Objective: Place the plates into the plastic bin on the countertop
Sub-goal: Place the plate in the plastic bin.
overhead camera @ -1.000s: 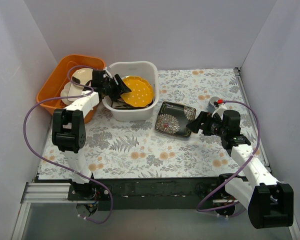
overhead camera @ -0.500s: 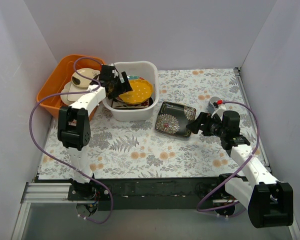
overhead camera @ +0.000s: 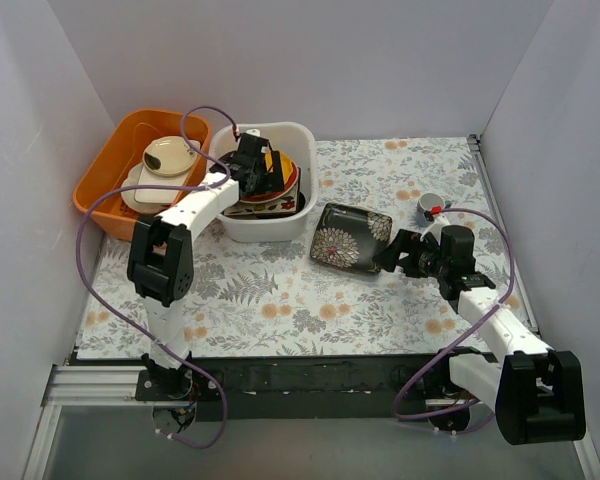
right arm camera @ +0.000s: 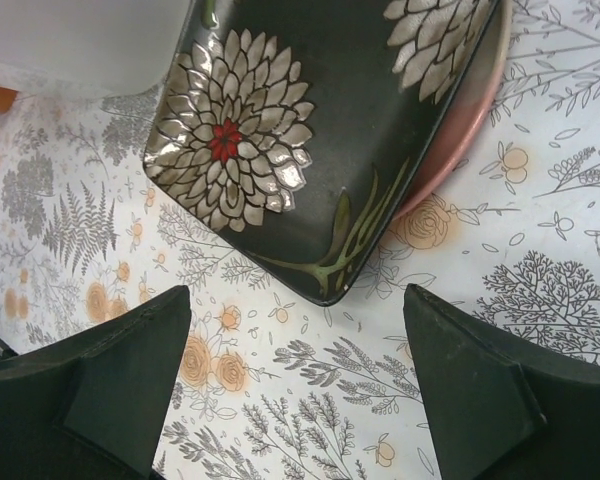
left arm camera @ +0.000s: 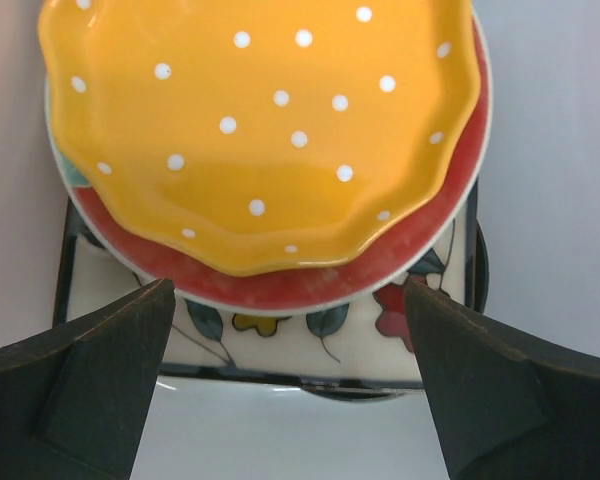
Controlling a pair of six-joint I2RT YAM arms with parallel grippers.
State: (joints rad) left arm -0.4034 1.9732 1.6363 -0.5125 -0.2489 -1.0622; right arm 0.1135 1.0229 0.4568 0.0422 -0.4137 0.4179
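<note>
Now yellow plate (left arm camera: 260,130) lies in bin (overhead camera: 272,229); left end effector (left arm camera: 288,320) opened

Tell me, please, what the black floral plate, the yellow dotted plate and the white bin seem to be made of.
Black floral plate: probably glazed ceramic, glossy, with bright highlights on the petals.
Yellow dotted plate: likely ceramic too, soft satin sheen, wavy rim; melamine is possible.
White bin: plastic, matte, with rounded moulded corners.
</note>
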